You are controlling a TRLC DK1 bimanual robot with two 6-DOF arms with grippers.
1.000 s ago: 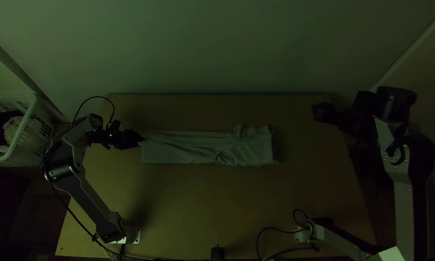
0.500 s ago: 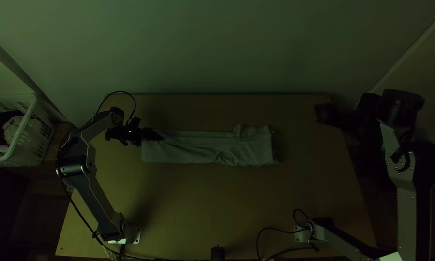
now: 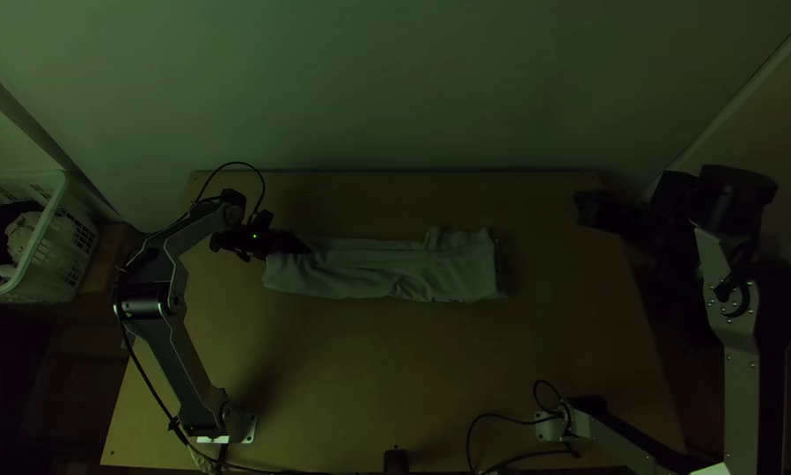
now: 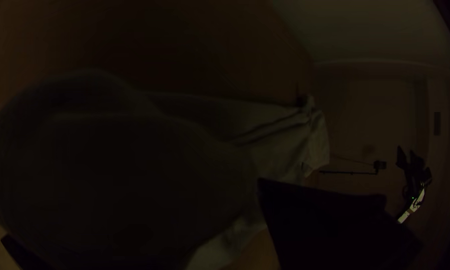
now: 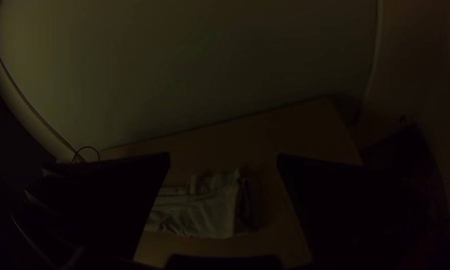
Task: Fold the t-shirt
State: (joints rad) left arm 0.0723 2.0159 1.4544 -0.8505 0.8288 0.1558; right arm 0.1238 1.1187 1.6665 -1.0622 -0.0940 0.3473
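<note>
The left gripper [image 3: 303,247] is positioned at one end of the t-shirt [image 3: 369,268], with its fingers [image 4: 330,220] spread; in the left wrist view, raised cloth bulges over one finger. From this gripper, the garment extends across the table [image 3: 369,369] toward the right gripper [image 3: 582,208] as a long, narrow folded strip, lightly creased and rumpled at its opposite end. The right gripper is located beyond that end, well apart from the cloth, fingers spread wide.
</note>
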